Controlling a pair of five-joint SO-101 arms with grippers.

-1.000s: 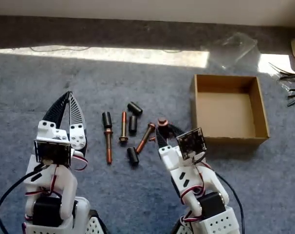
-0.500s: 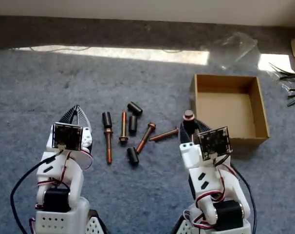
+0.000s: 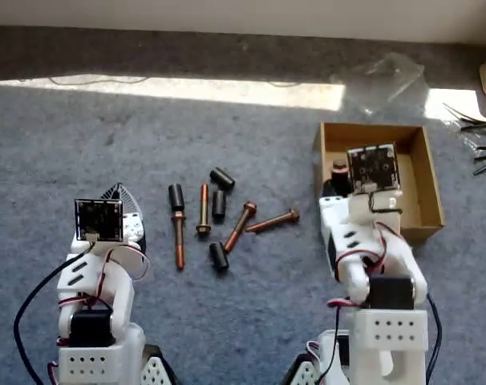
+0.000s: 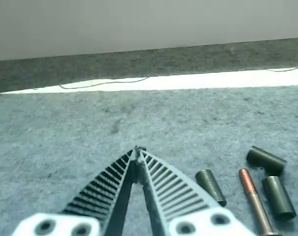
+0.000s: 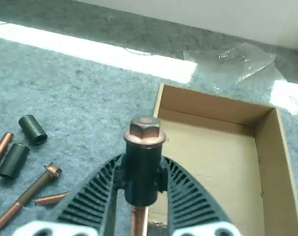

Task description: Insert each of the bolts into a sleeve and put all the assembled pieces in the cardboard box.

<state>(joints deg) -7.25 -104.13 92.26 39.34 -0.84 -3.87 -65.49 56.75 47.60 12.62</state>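
My right gripper [image 3: 339, 172] is shut on a black sleeve with a copper bolt through it [image 5: 142, 169], the bolt head pointing up. It hangs over the near left wall of the cardboard box [image 3: 409, 192], whose floor [image 5: 213, 152] lies just beyond. On the carpet lie three loose bolts [image 3: 204, 208] [image 3: 239, 227] [image 3: 271, 221], three loose sleeves [image 3: 221, 178] [image 3: 219, 204] [image 3: 218, 257], and a bolt with a sleeve at its far end [image 3: 178, 233]. My left gripper [image 3: 121, 192] is shut and empty, its tip [image 4: 137, 150] to the left of the parts.
A crumpled clear plastic bag [image 3: 383, 76] lies beyond the box. Black tools [image 3: 483, 156] stick in at the right edge. A sunlit strip crosses the far carpet. Open carpet stretches left of and beyond the left gripper.
My right gripper has lifted the sleeved bolt from beside the loose bolts and carried it right to the box. The left arm has come down lower over the carpet.
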